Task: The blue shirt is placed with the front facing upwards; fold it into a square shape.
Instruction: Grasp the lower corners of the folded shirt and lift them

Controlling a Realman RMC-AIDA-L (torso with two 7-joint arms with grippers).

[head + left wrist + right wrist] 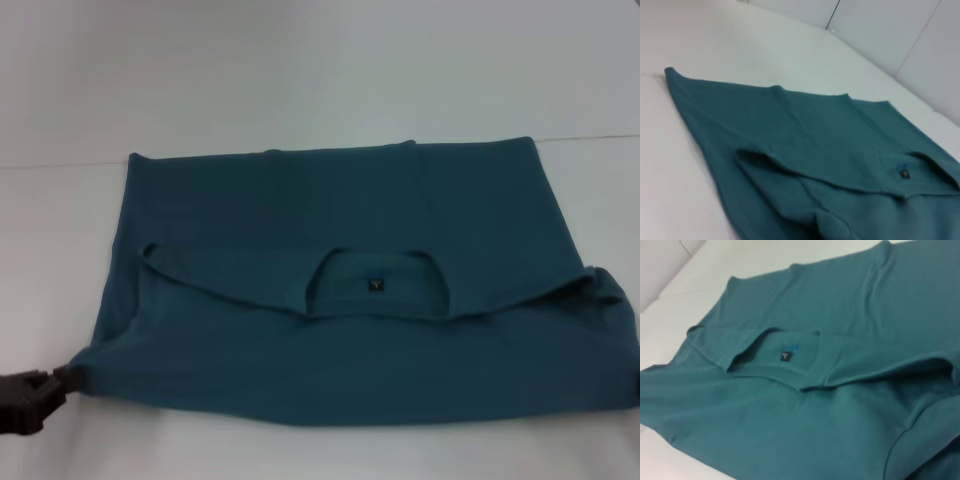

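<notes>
The blue shirt point(350, 300) lies on the white table point(300, 80), its near part doubled over so the neckline label point(376, 285) shows mid-cloth; a crosswise fold seems in hand. The left gripper point(62, 380) grips the near left corner; the right gripper is out of view. Next, judging so, comes releasing and smoothing.

— White table point(300, 80), plain and matte, filling the head view from near edge to far.
— Any markings?
— One thin dark seam line point(590, 139), running along the far right of the surface in the head view; a fainter line at the far left at about the same height.
— And from the wrists?
— Left wrist view: same white surface point(740, 45), pale panels point(880, 25) beyond it, split by a thin dark joint point(833, 15). Right wrist view: a strip of white tabletop point(670, 315), with a paler, pinkish panel point(660, 265) at the far corner.
</notes>
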